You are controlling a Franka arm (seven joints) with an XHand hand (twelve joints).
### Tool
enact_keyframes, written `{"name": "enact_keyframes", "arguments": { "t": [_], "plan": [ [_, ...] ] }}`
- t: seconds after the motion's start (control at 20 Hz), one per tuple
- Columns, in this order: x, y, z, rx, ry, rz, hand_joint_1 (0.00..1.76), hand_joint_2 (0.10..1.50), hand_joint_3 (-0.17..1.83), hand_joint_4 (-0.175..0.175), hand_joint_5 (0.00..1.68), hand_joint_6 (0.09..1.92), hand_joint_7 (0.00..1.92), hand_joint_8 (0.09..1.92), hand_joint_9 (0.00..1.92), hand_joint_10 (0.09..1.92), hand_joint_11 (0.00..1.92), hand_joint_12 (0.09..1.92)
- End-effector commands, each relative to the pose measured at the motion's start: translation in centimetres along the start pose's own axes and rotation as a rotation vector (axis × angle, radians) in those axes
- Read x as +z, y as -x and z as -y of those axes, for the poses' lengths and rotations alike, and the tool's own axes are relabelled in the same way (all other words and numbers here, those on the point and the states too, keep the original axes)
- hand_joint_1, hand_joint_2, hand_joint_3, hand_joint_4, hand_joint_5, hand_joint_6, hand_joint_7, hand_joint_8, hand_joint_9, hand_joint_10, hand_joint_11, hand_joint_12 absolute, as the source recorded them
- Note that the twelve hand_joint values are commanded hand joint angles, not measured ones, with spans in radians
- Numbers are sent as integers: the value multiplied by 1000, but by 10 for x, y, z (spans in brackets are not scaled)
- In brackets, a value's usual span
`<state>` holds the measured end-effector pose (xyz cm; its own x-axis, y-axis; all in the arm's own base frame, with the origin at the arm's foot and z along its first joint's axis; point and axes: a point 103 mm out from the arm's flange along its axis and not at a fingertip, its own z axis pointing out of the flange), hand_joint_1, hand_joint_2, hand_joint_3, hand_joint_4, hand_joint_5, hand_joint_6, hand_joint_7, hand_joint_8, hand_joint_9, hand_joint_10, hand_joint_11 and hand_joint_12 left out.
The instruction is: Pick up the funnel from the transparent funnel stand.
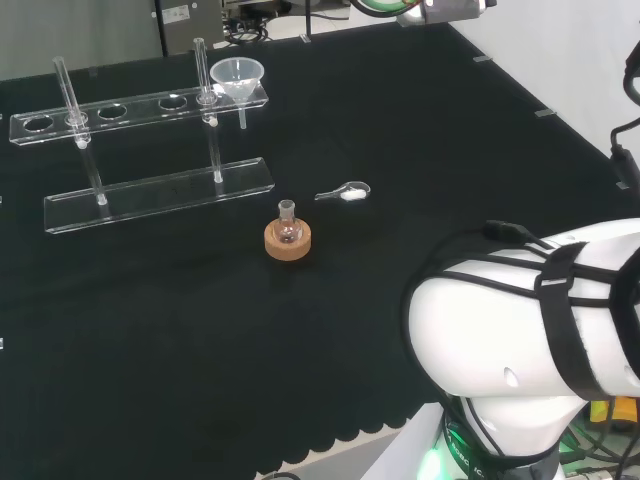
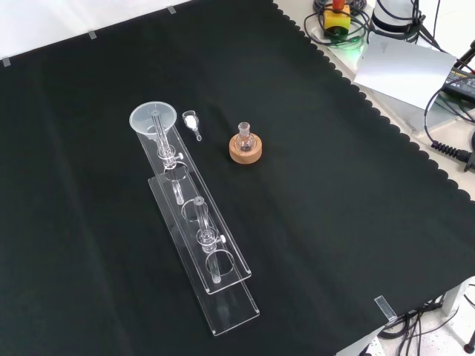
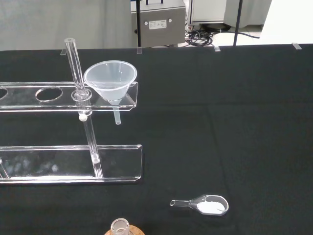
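Head view: clear plastic cone funnel (image 1: 237, 77) sits in the end hole at the right of the transparent acrylic two-tier funnel stand (image 1: 150, 190), spout hanging below the top rail. Small round-bottom glass flask (image 1: 288, 226) on a cork ring (image 1: 288, 241) stands just in front of the stand; a small clear scoop with white powder (image 1: 343, 194) lies to its right. White arm link (image 1: 530, 320) is at lower right, well apart from the funnel.

Front view: funnel (image 2: 151, 119) at the far end of the stand (image 2: 200, 237), scoop (image 2: 191, 122) just beside it, flask and cork ring (image 2: 246, 148) further right. Nothing touches the funnel.

Wrist view: funnel (image 3: 111, 83) upright, seated in the rail, untouched.

Hand state: empty; open or closed, cannot tell. Judgement: task not started; approach, grasp and lift all remain.
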<state>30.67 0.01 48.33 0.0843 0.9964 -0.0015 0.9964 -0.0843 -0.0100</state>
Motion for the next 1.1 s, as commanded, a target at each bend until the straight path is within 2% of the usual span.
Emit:
{"name": "enact_keyframes", "arguments": {
  "t": [0.05,0.2,0.55,0.9,1.1],
  "plan": [
    [0,1,0,1,11,6,0,1130,547,-7,152,205,20,518,178,633,16,1271],
    [0,0,0,0,12,6,0,1186,438,-7,201,87,17,510,178,620,1,1307],
    [0,2,-2,10,5,10,0,1197,416,-6,215,87,18,508,182,619,0,1312],
    [3,15,-25,47,-6,4,0,1199,411,-7,219,87,18,507,187,620,0,1312],
    [10,18,-47,44,-24,5,0,1199,408,-7,222,87,22,508,189,620,0,1312]
  ]
}}
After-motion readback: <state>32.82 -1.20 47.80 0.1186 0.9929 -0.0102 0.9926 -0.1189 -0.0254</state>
